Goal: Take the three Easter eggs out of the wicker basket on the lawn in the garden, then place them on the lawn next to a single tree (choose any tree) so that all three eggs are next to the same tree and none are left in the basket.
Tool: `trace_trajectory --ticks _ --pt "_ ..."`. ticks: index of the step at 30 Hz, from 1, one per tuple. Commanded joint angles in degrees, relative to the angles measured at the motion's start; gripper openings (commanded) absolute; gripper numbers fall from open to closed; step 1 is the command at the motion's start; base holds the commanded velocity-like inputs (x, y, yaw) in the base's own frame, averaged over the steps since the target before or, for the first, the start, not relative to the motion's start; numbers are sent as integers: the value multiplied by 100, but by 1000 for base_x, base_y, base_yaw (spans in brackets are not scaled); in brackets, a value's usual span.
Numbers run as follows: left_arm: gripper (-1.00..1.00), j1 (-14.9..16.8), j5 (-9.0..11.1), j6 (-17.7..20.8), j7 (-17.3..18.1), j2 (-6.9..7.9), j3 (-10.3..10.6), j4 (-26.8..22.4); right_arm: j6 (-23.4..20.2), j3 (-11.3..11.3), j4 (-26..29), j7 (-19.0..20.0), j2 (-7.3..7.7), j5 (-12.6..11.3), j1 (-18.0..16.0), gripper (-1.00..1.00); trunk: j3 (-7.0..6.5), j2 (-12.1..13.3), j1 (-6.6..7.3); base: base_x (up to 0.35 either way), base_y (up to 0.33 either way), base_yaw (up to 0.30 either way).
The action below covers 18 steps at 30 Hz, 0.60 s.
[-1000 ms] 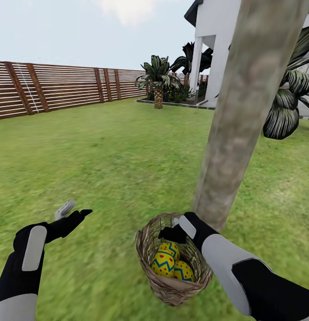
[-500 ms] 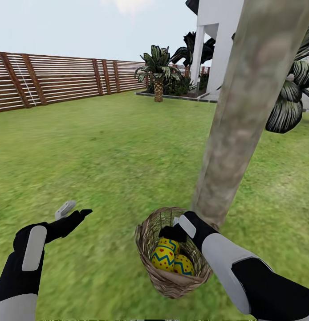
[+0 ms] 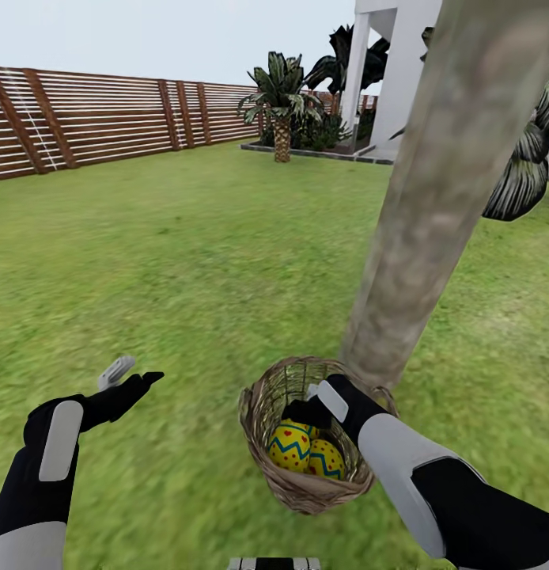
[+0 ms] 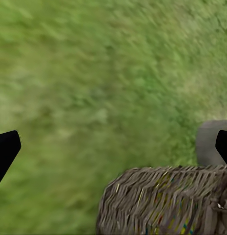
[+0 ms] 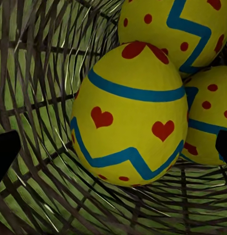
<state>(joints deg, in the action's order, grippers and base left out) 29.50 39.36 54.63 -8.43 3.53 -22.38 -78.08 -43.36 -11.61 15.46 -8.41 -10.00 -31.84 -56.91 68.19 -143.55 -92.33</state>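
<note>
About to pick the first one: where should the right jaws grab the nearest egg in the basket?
Come down through the wicker basket's open top with the right gripper and close across the front egg's widest middle, near its upper blue band. It sits foremost, fully exposed, with the other eggs behind.

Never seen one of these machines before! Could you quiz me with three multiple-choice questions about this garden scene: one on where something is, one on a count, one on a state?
1. The wicker basket sits:
A. beside the tree
B. against a fence
C. on a porch

2. Easter eggs in the basket:
A. none
B. one
C. three

3. The right end effector is:
A. reaching into the basket
B. resting on grass
C. touching the trunk

Answers: A, it sits at the trunk's foot; C, the right wrist view shows three; A, its tip is inside the rim.
</note>
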Motion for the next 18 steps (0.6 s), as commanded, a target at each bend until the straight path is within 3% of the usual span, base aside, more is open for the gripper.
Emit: trace_trajectory --ticks 1,18 --pt "100 3 63 23 -54 2 -3 -6 -16 -29 8 -42 0 -47 -2 100 28 -4 -1 0 0 0" --pt "100 3 63 22 -54 -1 -3 -6 134 -139 18 -46 0 -40 -3 100 404 -27 -45 0 0 0"
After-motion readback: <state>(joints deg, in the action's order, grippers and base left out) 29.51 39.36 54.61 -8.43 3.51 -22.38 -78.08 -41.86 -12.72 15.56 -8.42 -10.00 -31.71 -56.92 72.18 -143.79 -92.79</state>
